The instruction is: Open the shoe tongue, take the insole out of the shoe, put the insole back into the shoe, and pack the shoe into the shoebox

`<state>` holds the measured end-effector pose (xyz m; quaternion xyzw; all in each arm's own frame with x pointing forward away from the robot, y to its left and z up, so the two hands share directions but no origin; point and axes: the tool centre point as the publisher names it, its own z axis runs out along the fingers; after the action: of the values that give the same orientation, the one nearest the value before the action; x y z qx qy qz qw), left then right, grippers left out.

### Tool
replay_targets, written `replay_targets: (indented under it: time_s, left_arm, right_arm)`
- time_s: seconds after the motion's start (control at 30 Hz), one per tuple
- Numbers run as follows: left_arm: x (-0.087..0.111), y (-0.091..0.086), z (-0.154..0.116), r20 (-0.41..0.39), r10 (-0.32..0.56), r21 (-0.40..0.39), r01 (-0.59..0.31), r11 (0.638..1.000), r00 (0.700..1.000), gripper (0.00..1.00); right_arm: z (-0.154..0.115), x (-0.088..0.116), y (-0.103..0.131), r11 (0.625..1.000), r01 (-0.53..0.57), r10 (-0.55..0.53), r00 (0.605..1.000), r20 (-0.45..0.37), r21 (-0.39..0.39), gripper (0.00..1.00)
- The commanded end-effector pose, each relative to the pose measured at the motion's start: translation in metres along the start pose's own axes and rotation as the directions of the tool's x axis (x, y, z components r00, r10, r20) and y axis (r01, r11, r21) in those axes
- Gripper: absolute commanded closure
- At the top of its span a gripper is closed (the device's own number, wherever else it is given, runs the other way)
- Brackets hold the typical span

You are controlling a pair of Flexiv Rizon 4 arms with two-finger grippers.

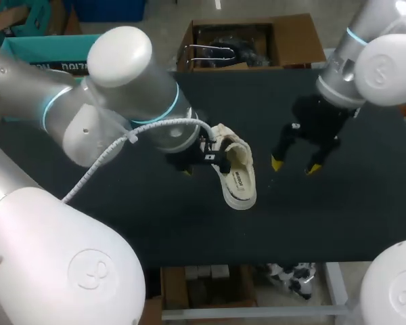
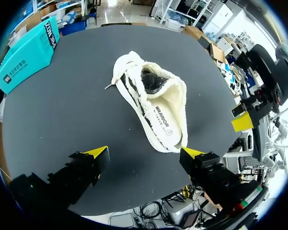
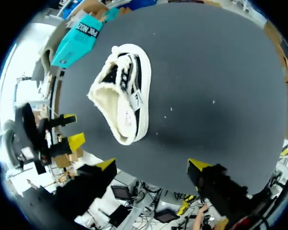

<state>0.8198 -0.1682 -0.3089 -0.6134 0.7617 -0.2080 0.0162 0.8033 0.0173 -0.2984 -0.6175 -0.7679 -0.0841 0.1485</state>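
A pale shoe [image 1: 235, 169] with black stripes lies near the middle of the black tabletop [image 1: 325, 223], its opening turned upward. The cream insole [image 2: 165, 120] shows inside it. The lace end points toward the far side of the tabletop and the rounded end points toward the near edge.

The left arm comes in from the left, and its pincer is held well over the tabletop, above and beside the shoe. In its wrist view the two yellow-tipped fingers [image 2: 98, 152] are spread wide. The shoe lies ahead of them, with its near end appearing just beside one tip. That tip does not touch the shoe. Nothing is gripped.

The right arm reaches in from the right and its pincer [image 1: 294, 166] hangs above the tabletop, near the shoe's right side but apart from it. Its fingers [image 3: 105, 164] are also spread wide and there is nothing between them. From its wrist view the shoe lies ahead on the dark surface.

A teal shoebox [image 2: 26, 55] lies at the tabletop's far left edge, well apart from the shoe and both pincers.
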Motion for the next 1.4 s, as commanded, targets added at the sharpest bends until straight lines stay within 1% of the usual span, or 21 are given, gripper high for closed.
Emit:
replay_targets:
  time_s: [0.03,0.1,0.2,0.33,0.37,0.47,0.5,0.63,0.7,0.73,0.87,0.93,1.0,1.07,1.1,1.13,1.17,1.2,1.23,1.27,1.4]
  left_arm:
    - [0.011,-0.009,0.043,0.179,-0.021,0.008,0.020,1.000,0.984,0.00]
    - [0.014,-0.010,0.050,0.175,-0.036,0.004,0.035,0.999,0.984,0.00]
    - [0.016,-0.011,0.057,0.183,-0.051,0.004,0.051,0.999,0.982,0.00]
    - [0.015,-0.011,0.063,0.207,-0.072,0.013,0.071,0.997,0.976,0.00]
    - [0.015,-0.011,0.063,0.205,-0.076,0.012,0.075,0.997,0.976,0.00]
    - [0.011,-0.014,0.062,0.209,-0.092,0.014,0.091,0.996,0.973,0.00]
    - [0.009,-0.015,0.062,0.212,-0.095,0.016,0.093,0.996,0.973,0.07]
    - [0.003,-0.020,0.061,0.208,-0.128,0.033,0.124,0.992,0.970,0.13]
    - [-0.001,-0.023,0.059,0.197,-0.151,0.046,0.144,0.988,0.969,0.27]
    - [-0.003,-0.026,0.059,0.189,-0.161,0.047,0.155,0.987,0.969,0.29]
    - [-0.011,-0.037,0.059,0.151,-0.192,0.052,0.186,0.981,0.970,0.27]
    - [-0.013,-0.040,0.060,0.148,-0.200,0.053,0.194,0.980,0.969,0.30]
    - [-0.015,-0.045,0.062,0.139,-0.209,0.053,0.204,0.978,0.968,0.37]
    - [-0.018,-0.049,0.066,0.129,-0.221,0.051,0.216,0.975,0.967,0.34]
    - [-0.019,-0.051,0.068,0.122,-0.226,0.047,0.222,0.974,0.966,0.36]
    - [-0.020,-0.053,0.070,0.119,-0.234,0.046,0.230,0.972,0.965,0.39]
    - [-0.021,-0.054,0.072,0.108,-0.241,0.043,0.238,0.970,0.965,0.51]
    - [-0.021,-0.055,0.072,0.104,-0.242,0.040,0.239,0.970,0.965,0.57]
    - [-0.021,-0.055,0.073,0.105,-0.242,0.040,0.239,0.970,0.965,0.73]
    - [-0.020,-0.056,0.073,0.098,-0.245,0.038,0.243,0.969,0.964,1.00]
    - [-0.013,-0.056,0.069,0.090,-0.238,0.032,0.236,0.971,0.967,1.00]
  right_arm:
    - [-0.010,-0.010,-0.007,0.969,0.247,-0.246,0.965,0.090,0.006,0.00]
    - [-0.012,-0.014,-0.011,0.936,0.351,-0.349,0.925,0.152,0.017,0.00]
    - [-0.012,-0.024,-0.014,0.886,0.462,-0.461,0.864,0.202,0.043,0.00]
    - [-0.010,-0.038,-0.019,0.812,0.583,-0.574,0.786,0.231,0.031,0.00]
    - [-0.010,-0.040,-0.018,0.816,0.576,-0.571,0.795,0.206,0.041,0.00]
    - [-0.010,-0.040,-0.018,0.816,0.576,-0.571,0.795,0.206,0.041,0.00]
    - [-0.010,-0.040,-0.018,0.816,0.576,-0.571,0.795,0.206,0.041,0.00]
    - [-0.010,-0.040,-0.018,0.816,0.576,-0.571,0.795,0.206,0.041,0.00]
    - [-0.010,-0.040,-0.018,0.816,0.576,-0.571,0.795,0.206,0.041,0.00]
    - [-0.010,-0.040,-0.018,0.816,0.576,-0.571,0.795,0.206,0.041,0.00]
    - [-0.010,-0.040,-0.018,0.816,0.576,-0.571,0.795,0.206,0.041,0.00]
    - [-0.010,-0.040,-0.018,0.816,0.576,-0.571,0.795,0.206,0.041,0.00]
    - [-0.010,-0.040,-0.018,0.816,0.576,-0.571,0.795,0.206,0.041,0.00]
    - [-0.010,-0.040,-0.018,0.816,0.576,-0.571,0.795,0.206,0.041,0.00]
    - [-0.010,-0.040,-0.018,0.816,0.576,-0.571,0.795,0.206,0.041,0.00]
    - [-0.010,-0.040,-0.018,0.816,0.576,-0.571,0.795,0.206,0.041,0.00]
    - [-0.010,-0.040,-0.018,0.816,0.576,-0.571,0.795,0.206,0.041,0.00]
    - [-0.010,-0.040,-0.018,0.816,0.576,-0.571,0.795,0.206,0.041,0.00]
    - [-0.010,-0.040,-0.018,0.816,0.576,-0.571,0.795,0.206,0.041,0.00]
    - [-0.010,-0.040,-0.018,0.816,0.576,-0.571,0.795,0.206,0.041,0.00]
    - [-0.010,-0.040,-0.018,0.816,0.576,-0.571,0.795,0.206,0.041,0.00]
